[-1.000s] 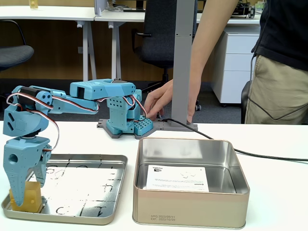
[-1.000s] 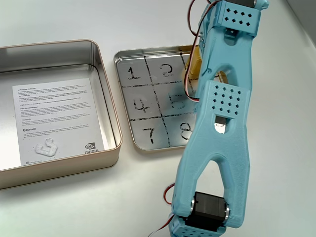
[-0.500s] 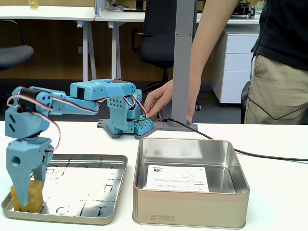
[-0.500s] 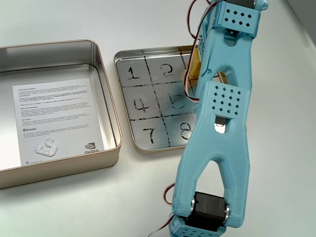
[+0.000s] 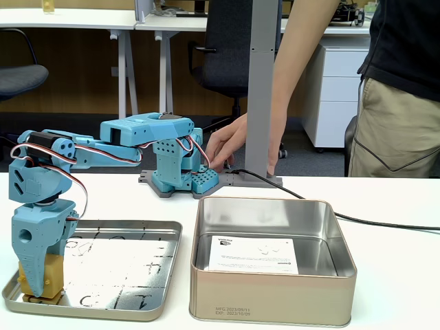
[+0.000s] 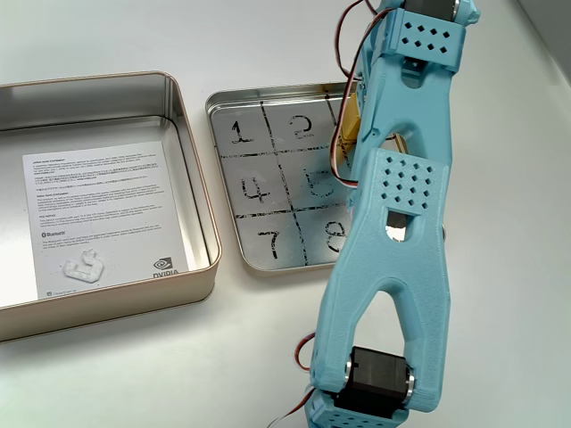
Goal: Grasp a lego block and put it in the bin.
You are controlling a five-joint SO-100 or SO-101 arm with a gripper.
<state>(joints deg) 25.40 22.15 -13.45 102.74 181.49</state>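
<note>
The mustard-yellow lego block [image 5: 55, 276] stands in the near left corner of the shallow scribbled tray [image 5: 124, 265]. My blue gripper [image 5: 41, 294] points straight down with both fingers pressed against the block's sides. The bin [image 5: 271, 299], a deep silver tin with a white label inside, stands right of the tray. From above, my arm [image 6: 397, 205] hides the gripper, and only a sliver of the lego block [image 6: 352, 120] shows at the far right of the tray [image 6: 277, 192]. There the bin [image 6: 198, 205] lies to the left.
A person stands behind the table at the right, one hand [image 5: 223, 148] resting by my base [image 5: 180, 182]. A black cable [image 5: 371, 221] runs across the table behind the bin. A small white plastic piece [image 6: 82, 267] lies on the bin's label.
My gripper's fingers have closed in from an open spread onto the block's sides, and the wrist has sunk slightly. The block has shifted slightly; tray and bin have stayed put.
</note>
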